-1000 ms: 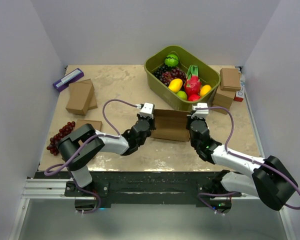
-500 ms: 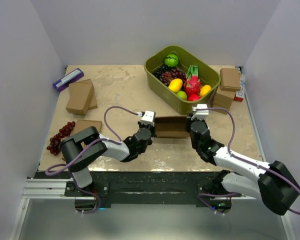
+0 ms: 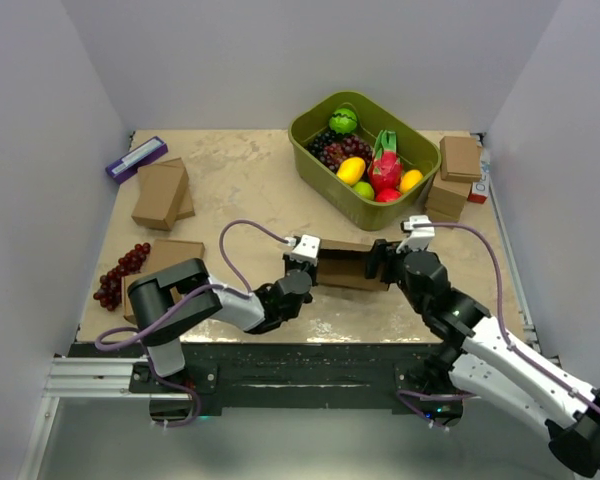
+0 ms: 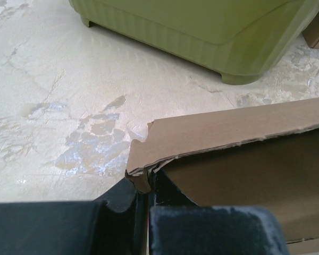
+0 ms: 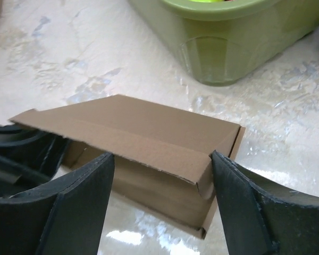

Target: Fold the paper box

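Observation:
The paper box [image 3: 346,265] is a brown cardboard mailer lying low on the table between my two grippers, its top flap partly folded over. My left gripper [image 3: 311,262] is shut on the box's left corner; in the left wrist view the pinched corner [image 4: 140,179] sits between the dark fingers [image 4: 117,204], and the box wall [image 4: 239,133] runs off to the right. My right gripper [image 3: 382,262] stands open at the box's right end. In the right wrist view its fingers [image 5: 80,207] stand wide apart on either side of the flap's edge [image 5: 149,149]; contact cannot be told.
An olive-green tub [image 3: 332,178] of fruit stands just behind the box. Small cardboard boxes lie at the left [image 3: 160,195] and the right [image 3: 460,158]. A bunch of dark grapes [image 3: 120,272] lies at the left edge and a purple item [image 3: 136,158] at the far left.
My right gripper has opened but is still at the box's right end. The box has dropped from upright to lying low, nearer the front edge, with the left gripper following.

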Available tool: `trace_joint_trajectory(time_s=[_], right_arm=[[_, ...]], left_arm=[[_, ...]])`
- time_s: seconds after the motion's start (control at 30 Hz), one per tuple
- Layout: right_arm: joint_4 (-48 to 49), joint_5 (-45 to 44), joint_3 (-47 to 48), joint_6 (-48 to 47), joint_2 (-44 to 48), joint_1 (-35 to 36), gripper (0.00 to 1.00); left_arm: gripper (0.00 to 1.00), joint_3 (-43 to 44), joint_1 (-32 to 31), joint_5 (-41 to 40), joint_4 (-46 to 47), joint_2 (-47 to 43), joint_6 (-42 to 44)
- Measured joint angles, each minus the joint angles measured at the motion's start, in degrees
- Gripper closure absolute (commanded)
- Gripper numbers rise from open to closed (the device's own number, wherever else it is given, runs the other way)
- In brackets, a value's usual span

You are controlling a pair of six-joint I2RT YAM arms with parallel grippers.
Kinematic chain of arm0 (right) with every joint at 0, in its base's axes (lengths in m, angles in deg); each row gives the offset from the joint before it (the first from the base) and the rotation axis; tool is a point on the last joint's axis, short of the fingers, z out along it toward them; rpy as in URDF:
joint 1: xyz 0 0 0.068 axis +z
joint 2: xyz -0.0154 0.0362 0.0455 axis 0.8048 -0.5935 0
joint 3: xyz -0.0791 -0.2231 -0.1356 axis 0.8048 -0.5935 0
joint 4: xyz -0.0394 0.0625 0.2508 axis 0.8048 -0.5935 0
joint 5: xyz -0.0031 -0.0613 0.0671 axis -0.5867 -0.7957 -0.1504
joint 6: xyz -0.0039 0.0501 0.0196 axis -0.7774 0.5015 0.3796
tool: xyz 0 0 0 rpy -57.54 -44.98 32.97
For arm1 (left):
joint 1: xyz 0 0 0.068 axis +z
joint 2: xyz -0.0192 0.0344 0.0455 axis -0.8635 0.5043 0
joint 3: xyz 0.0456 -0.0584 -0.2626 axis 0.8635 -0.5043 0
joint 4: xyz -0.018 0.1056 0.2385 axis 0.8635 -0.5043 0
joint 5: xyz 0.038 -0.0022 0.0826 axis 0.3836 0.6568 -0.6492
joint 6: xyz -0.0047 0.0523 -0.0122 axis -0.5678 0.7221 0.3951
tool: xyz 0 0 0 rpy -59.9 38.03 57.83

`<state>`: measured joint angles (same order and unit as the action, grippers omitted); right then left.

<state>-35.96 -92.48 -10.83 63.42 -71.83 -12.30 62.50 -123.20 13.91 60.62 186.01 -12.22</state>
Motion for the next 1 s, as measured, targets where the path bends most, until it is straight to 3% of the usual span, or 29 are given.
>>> trace_joint_trajectory(time_s=[0.17, 0.37, 0.63, 0.7, 0.73, 0.8, 0.93, 1.0], right_arm=[[-7.04, 3.1, 3.82, 2.27, 6.49, 0.13, 0.34], [-6.84, 5.68, 7.72, 4.33, 9.46, 0.33, 0.37], [-3.96, 6.93, 6.14, 9.31, -3.48, 0.33, 0.45], [-3.54, 8.0, 3.78, 11.06, -5.05, 0.33, 0.46], [-2.64, 8.68, 1.68, 12.26, -5.53, 0.33, 0.46], [-0.94, 10.14, -1.9, 14.49, -6.34, 0.33, 0.46], [2.8, 12.35, -7.37, 18.32, -9.07, 0.33, 0.47], [5.55, 12.7, -9.42, 20.06, -11.1, 0.33, 0.47]], left_arm=[[1.0, -0.87, -0.68, -0.22, 0.35, 0.11, 2.25], [1.0, -2.23, -1.6, -0.13, 0.17, 0.17, 4.35], [0.99, -3.76, -1.92, 1.81, -0.87, -0.79, 4.68], [0.92, -3.76, -1.9, 2.69, -2.05, -1.49, 4.13], [0.81, -3.76, -1.9, 3.08, -2.84, -1.92, 3.82], [0.72, -4.07, -1.9, 4.37, -5.27, -3.26, 3.39], [0.43, -6.56, -1.97, 6.86, -12.94, -6.49, 2.03], [0.36, -7.52, -1.97, 8.52, -17.14, -8.96, 0.98]])
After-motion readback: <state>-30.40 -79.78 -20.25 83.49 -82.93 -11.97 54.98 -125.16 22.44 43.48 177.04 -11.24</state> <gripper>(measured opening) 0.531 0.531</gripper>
